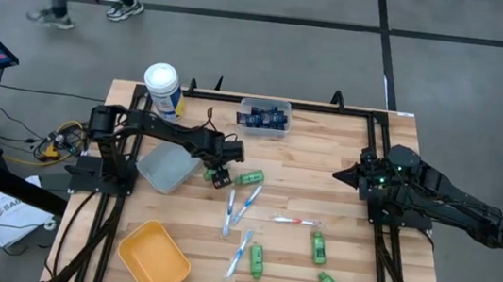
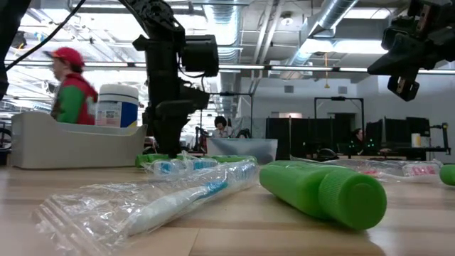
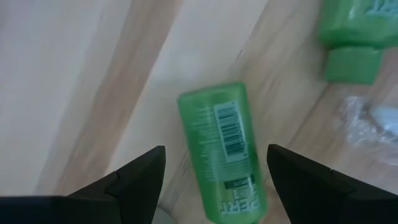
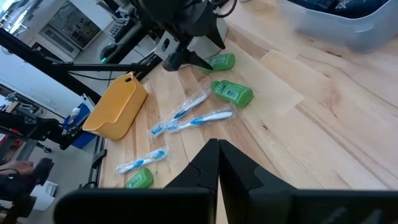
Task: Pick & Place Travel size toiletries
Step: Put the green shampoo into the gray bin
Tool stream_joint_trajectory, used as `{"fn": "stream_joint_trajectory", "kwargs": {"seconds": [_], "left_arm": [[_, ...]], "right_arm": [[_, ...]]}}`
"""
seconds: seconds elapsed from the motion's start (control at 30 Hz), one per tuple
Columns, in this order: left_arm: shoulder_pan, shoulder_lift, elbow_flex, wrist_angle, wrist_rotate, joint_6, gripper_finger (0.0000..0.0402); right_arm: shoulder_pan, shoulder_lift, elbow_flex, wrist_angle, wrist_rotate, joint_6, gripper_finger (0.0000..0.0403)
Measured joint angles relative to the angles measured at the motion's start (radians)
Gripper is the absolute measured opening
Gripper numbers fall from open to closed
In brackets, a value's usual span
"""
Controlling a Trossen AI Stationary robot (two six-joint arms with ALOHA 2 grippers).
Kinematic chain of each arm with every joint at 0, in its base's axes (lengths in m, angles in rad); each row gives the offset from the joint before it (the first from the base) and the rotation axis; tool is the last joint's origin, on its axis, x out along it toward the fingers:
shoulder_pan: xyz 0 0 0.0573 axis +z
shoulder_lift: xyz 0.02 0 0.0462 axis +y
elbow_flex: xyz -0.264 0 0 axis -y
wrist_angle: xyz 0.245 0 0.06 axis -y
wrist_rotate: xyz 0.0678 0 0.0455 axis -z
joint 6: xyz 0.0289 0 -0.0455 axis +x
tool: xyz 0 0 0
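Observation:
My left gripper [image 3: 216, 151] is open and points down over a small green bottle [image 3: 221, 149] that lies on its side on the wood, barcode up. Its fingers stand on either side of the bottle without touching it. In the high view this gripper [image 1: 220, 170] hangs just right of the grey bin [image 1: 167, 169]. A second green bottle [image 1: 250, 177] lies close by. Wrapped white-blue toothbrushes [image 1: 247, 200], a red-and-white toothbrush [image 1: 295, 221] and more green bottles [image 1: 317, 246] lie scattered nearer the front. My right gripper [image 4: 217, 155] is shut and waits at the table's right side [image 1: 347, 176].
A clear bin [image 1: 265, 117] holding dark navy tubes stands at the far edge, beside a big white canister [image 1: 163, 86]. A yellow bin [image 1: 153, 259] sits at the near left corner. A person walks on the floor beyond the table.

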Motion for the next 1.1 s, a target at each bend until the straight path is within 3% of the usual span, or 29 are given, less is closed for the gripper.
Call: {"fn": "stream_joint_trajectory", "kwargs": {"seconds": [0.23,0.67,0.9,1.1], "left_arm": [[-0.001,0.0,-0.016,0.017,0.008,0.0,0.0272],[-0.001,0.064,-0.011,0.042,0.085,-0.001,0.0198],[-0.001,0.039,-0.018,0.071,0.09,0.0,0.015],[-0.001,-0.019,-0.016,0.105,0.105,-0.002,0.0146]], "right_arm": [[0.0,0.0,0.0,0.0,0.01,0.0,0.0001],[0.0,0.0,0.0,0.005,0.025,0.037,0.0001],[0.0,0.0,0.0,0.005,0.025,0.037,0.0001],[0.0,0.0,0.0,0.006,0.026,0.037,0.0001]]}}
